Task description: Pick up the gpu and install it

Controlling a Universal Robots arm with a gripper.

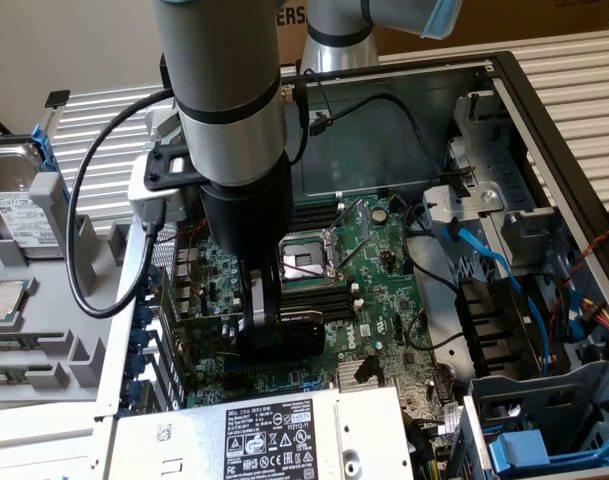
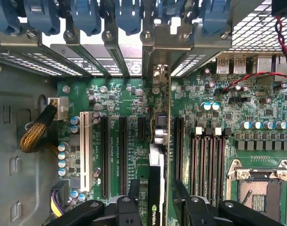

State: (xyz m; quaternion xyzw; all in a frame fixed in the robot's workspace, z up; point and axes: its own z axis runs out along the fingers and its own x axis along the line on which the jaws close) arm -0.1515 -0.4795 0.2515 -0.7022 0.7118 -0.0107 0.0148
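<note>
Inside open case [image 1: 544,120], pincer [image 2: 157,197] grips gpu [image 2: 158,155] upright over motherboard [image 2: 115,99] slots

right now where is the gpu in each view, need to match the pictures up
Exterior view: the gpu stands on edge under the arm's black wrist, low over the motherboard, toward the exterior view's left of the CPU socket.
Wrist view: the gpu runs edge-on between the tool fingers, in line with the expansion slots.
Shared landmark: the CPU socket.
</note>
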